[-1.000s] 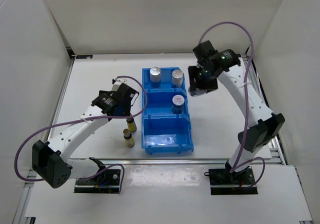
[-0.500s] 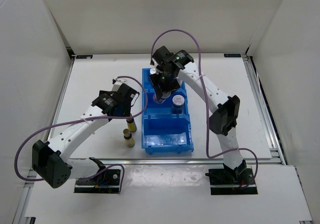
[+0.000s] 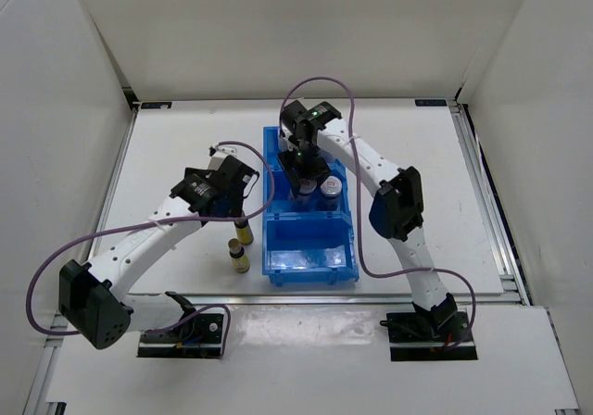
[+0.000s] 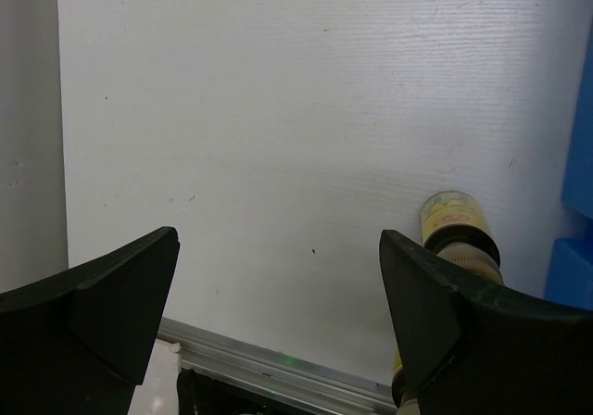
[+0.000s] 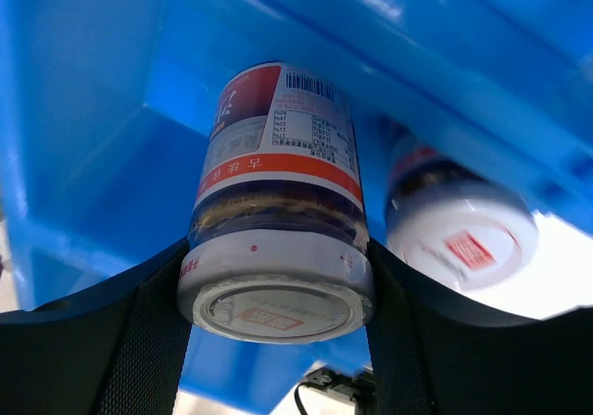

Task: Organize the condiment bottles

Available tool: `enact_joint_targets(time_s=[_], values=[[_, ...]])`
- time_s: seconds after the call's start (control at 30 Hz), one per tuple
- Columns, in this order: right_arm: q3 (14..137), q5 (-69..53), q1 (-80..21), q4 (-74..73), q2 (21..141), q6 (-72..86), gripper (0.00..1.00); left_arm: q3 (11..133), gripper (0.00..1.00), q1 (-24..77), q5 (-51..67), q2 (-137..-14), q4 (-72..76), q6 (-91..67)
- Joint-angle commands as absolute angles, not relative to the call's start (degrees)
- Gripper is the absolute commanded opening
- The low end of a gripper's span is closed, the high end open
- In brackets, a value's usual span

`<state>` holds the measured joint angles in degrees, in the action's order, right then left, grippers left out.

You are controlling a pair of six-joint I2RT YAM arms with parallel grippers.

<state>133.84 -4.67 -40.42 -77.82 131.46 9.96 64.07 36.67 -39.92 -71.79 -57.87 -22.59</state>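
A blue three-compartment plastic bin (image 3: 312, 279) sits mid-table on the white table (image 3: 176, 137), its compartments running from near to far. White walls (image 3: 278, 35) enclose the left, far and right sides. Aluminium rails (image 3: 484, 193) edge the table's left and right sides.

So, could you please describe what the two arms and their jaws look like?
The left arm and right arm both have white links with black joint housings and black bases. A purple cable loops along each. The jaws are black, broad and wedge-shaped. A small green light shows on the right wrist.
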Motion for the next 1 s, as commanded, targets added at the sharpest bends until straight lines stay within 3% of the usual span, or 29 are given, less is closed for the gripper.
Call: enact_joint_targets(time_s=[0.0, 0.03, 0.2, 0.23, 0.27, 0.37, 0.4, 0.53, 0.83, 0.97], values=[[137.3, -4.9, -41.6, -82.2, 132.2, 10.0, 0.00, 63.3, 1.00, 37.4, -41.2, -69.4, -57.6, -23.3], [137.3, -4.9, -41.6, -82.2, 132.7, 10.0, 0.00, 63.3, 1.00, 37.4, -41.2, -69.4, -57.6, -22.8], [136.8, -4.4, -41.6, -82.2, 134.8, 10.5, 0.23, 63.3, 1.00, 38.0, -41.2, -69.4, -57.6, -22.8], [136.8, -4.4, -41.6, -82.2, 134.8, 10.5, 0.29, 63.3, 1.00, 38.0, -41.2, -69.4, -57.6, -22.8], [136.8, -4.4, -41.6, -82.2, 135.4, 10.5, 0.43, 63.3, 1.00, 38.0, -41.2, -69.4, -57.6, -22.8], [137.5, -3.3, -41.6, -82.2, 135.4, 11.1, 0.62, 63.3, 1.00, 38.0, -41.2, -69.4, -57.6, -22.8], [137.5, -3.3, -41.6, -82.2, 134.7, 11.1, 0.73, 63.3, 1.00, 38.0, -41.7, -69.4, -57.6, -22.8], [140.5, -1.1, -41.6, -81.4, 132.1, 13.6, 0.96, 63.9, 1.00, 38.0, -42.4, -69.4, -58.9, -22.8], [137.4, -6.8, -36.0, -72.1, 117.2, 20.7, 1.00, 68.4, 1.00, 41.3, -43.0, -70.0, -58.9, -19.8], [129.9, -10.9, -30.8, -65.1, 110.9, 23.4, 1.00, 69.8, 1.00, 41.3, -34.7, -70.0, -58.9, -18.4]])
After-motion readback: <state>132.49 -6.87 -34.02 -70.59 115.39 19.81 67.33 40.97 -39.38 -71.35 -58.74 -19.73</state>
